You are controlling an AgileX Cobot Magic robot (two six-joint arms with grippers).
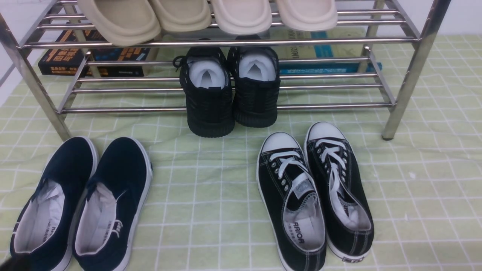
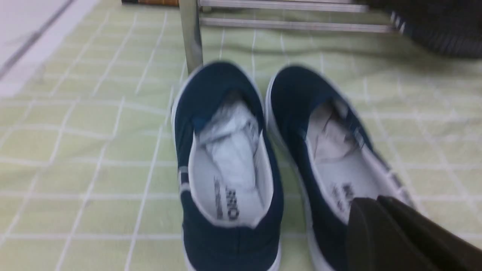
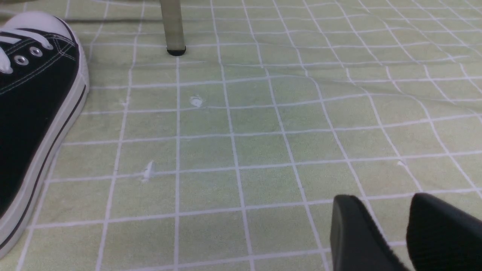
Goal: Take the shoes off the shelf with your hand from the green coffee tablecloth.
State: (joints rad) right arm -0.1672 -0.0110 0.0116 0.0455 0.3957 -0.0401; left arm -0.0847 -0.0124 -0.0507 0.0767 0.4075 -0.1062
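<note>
**Stock check: shoes, rack, two hands**

Hidden or unclear: I see almost nothing of either arm in the front view; only a dark scrap at the bottom left corner. The left wrist view is blurred. The rack [image 1: 226, 42] is cut off at the top, so the pale slippers [image 1: 211, 17] show soles only. Two books [image 1: 94, 60] behind the rack are half screened by its bars; their titles I cannot read.

Count:
- Navy shoes [image 1: 81, 203]: two, a pair, side by side on the cloth [image 1: 211, 195], off the rack, toes near its left leg. They lie just ahead of the left hand [image 2: 380, 229].
- Black knit shoes [image 1: 229, 94]: two, heels resting on the lower tier's front bar.
- Laced sneakers [image 1: 314, 192]: two, on the cloth; one toe shows ahead of the right hand [image 3: 391, 233] and to its left.
- Slippers: four, top tier.
- Books: two.

Pose: the left hand sits low over the heel of the nearer navy shoe, fingers pressed together with nothing between them. The right hand hovers low over bare cloth, a clear gap between its fingers, holding nothing.
</note>
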